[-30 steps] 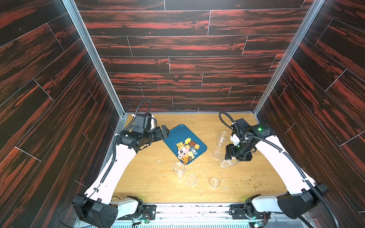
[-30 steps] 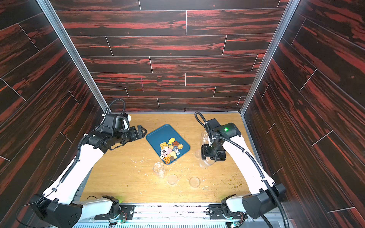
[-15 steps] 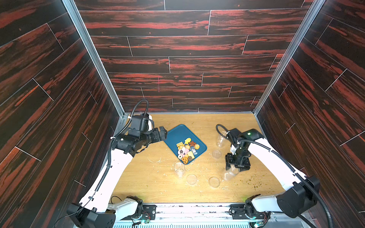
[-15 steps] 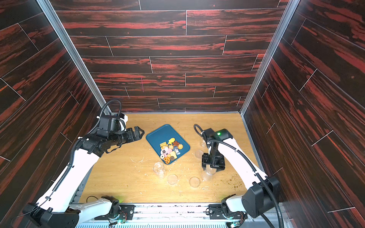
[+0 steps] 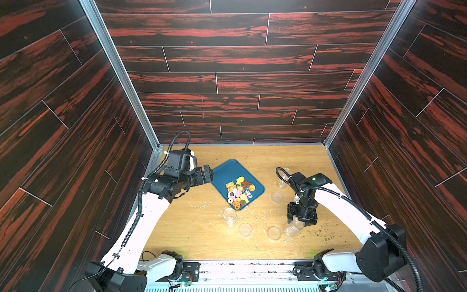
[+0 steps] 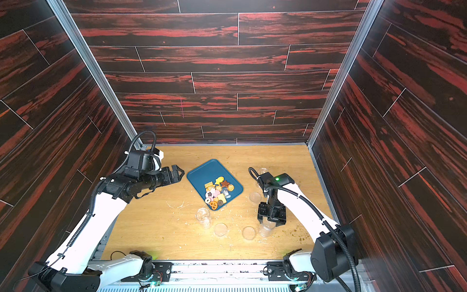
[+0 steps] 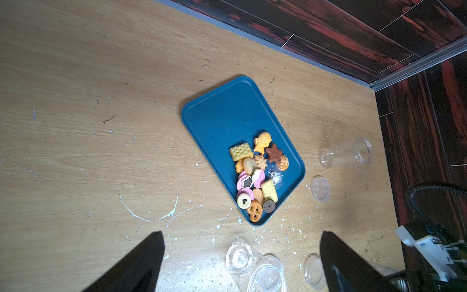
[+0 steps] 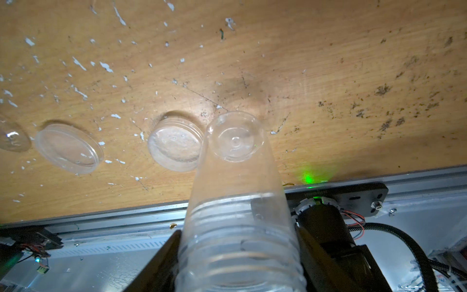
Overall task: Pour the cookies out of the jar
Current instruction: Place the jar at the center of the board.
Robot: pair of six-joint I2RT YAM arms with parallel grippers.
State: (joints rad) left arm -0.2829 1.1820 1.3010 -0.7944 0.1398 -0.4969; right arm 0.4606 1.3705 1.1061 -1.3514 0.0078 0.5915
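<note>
Looking down in both top views first: seeing the cookies (image 5: 238,192) already heaped on the blue tray (image 5: 227,172) mid-table, all bunched toward its 5 o'clock corner. Got the left gripper (image 5: 208,174) hovering just off the tray's 9 o'clock edge, with jaws spread wide and nothing between them. Got the right gripper (image 5: 300,220) out at the tray's 4 o'clock, aimed downward and pinching a clear jar (image 5: 293,228) that looks empty. Also spotting a second jar (image 5: 229,216) right at the tray's 6 o'clock tip, plus loose clear lids (image 5: 245,229) scattered from 6 round to 3 o'clock.

Switching to the left wrist view, seeing the cookies (image 7: 255,177) packed into one end of the tray (image 7: 222,118), with a small crinkly clear packet (image 7: 275,177) at the edge of the pile. Seeing both black fingers (image 7: 136,268) set far apart over bare wooden table (image 7: 75,101), gripping nothing, with the second jar (image 7: 252,268) near them, just off the tray's cookie end.

Moving on to the right wrist view: got the clear jar (image 8: 237,202) clamped around its threaded neck between the two fingers (image 8: 161,263), base pointing toward the table, nothing visible inside. Can't tell whether the base touches the wood. Spotting two lids (image 8: 175,145) lying flat just beside that base.
</note>
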